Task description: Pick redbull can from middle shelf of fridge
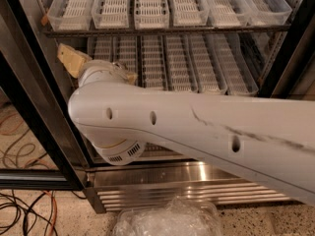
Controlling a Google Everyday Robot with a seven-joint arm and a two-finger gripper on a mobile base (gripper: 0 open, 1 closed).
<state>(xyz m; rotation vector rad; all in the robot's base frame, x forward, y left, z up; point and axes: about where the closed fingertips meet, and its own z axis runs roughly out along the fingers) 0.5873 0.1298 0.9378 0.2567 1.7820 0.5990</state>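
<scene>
My white arm crosses the middle of the view. Its tan gripper is at the left end of the middle shelf, in front of the leftmost slotted lane trays. The redbull can is hidden behind my arm and wrist. The fridge shows its stainless base below and a black door frame at the left.
An upper rack of clear-white trays sits just above the gripper. A black frame post stands at the right. A crumpled clear plastic bag lies on the floor in front of the fridge. Cables lie at the lower left.
</scene>
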